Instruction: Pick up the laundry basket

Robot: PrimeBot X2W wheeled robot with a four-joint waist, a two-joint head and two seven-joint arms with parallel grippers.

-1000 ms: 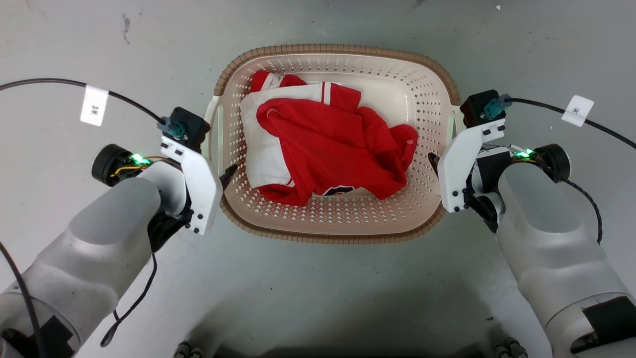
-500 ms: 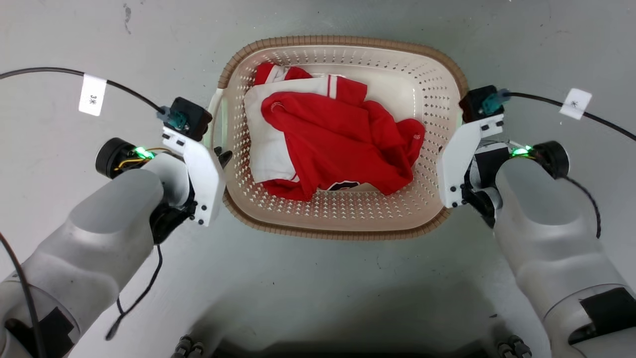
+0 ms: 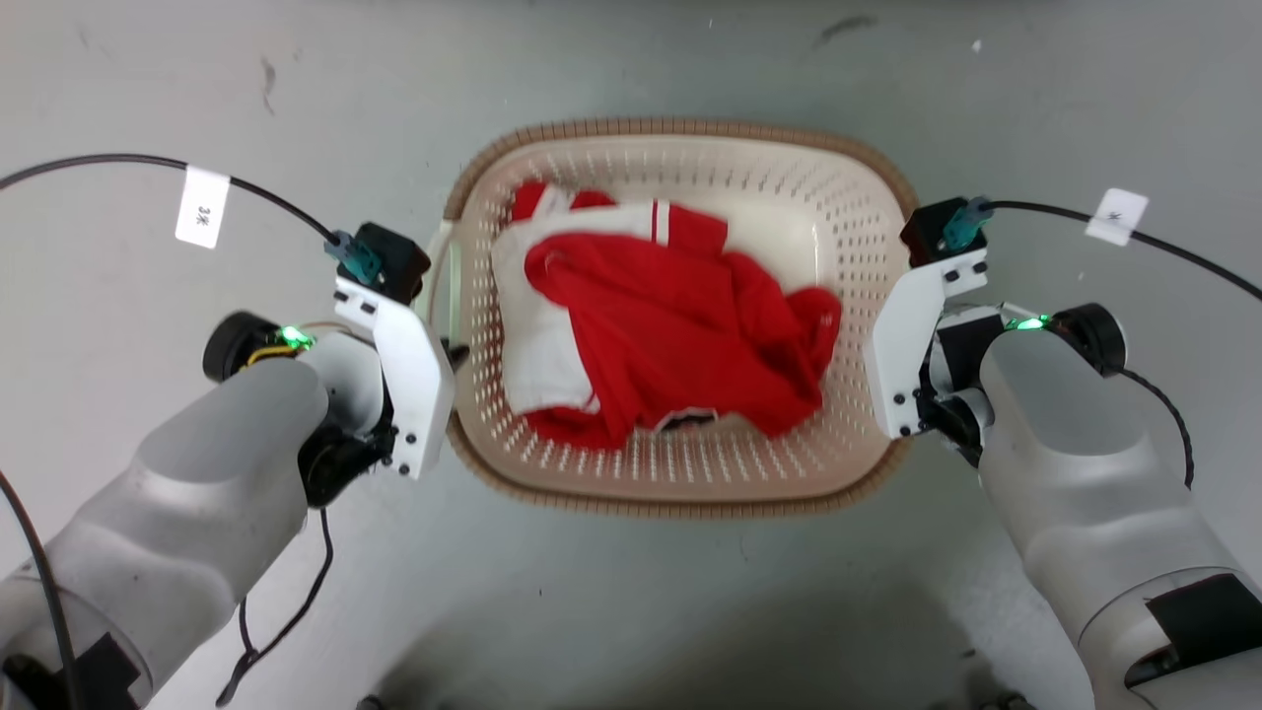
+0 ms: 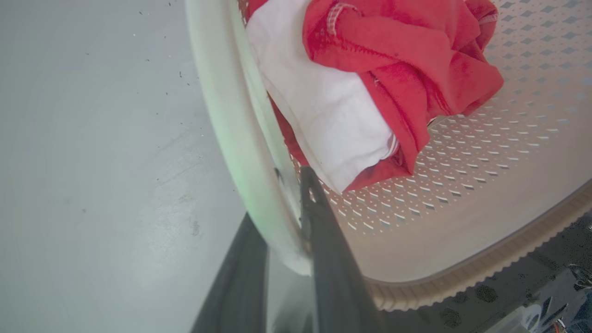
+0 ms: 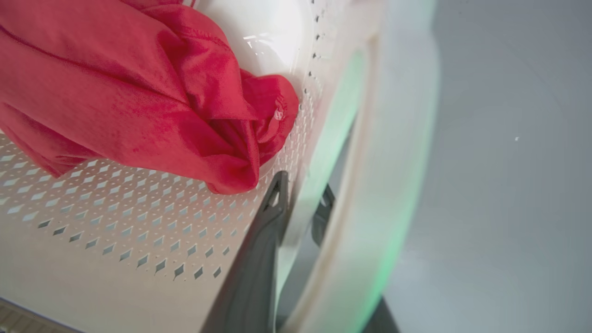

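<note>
The laundry basket (image 3: 690, 505), cream perforated plastic with a brown woven-look rim, sits in the middle of the head view between the two arms, over a grey floor (image 3: 631, 611); whether its base touches the floor or hangs clear of it cannot be told. Inside lies a crumpled red garment (image 3: 680, 335), spread over most of the bottom and lapping onto a white garment (image 3: 537, 345) with red trim that lies toward the basket's left wall. The left tool (image 4: 277, 194) is closed on the basket at its white left handle (image 4: 231, 115): one dark finger (image 4: 323, 240) lies along the inner face of the wall just beside the white garment, the other runs outside, and the handle band passes between them. The right tool (image 5: 301, 185) grips the opposite side in the same way, with one finger (image 5: 259, 259) flat against the perforated inner wall near a fold of the red garment and the tip of the other showing in the slot beside the pale right handle (image 5: 393, 138). Both pale forearms reach in from the lower corners of the head view. A black cable with a white tag (image 3: 202, 207) arcs away from the left wrist, and another cable with a tag (image 3: 1116, 217) leads off from the right wrist.
</note>
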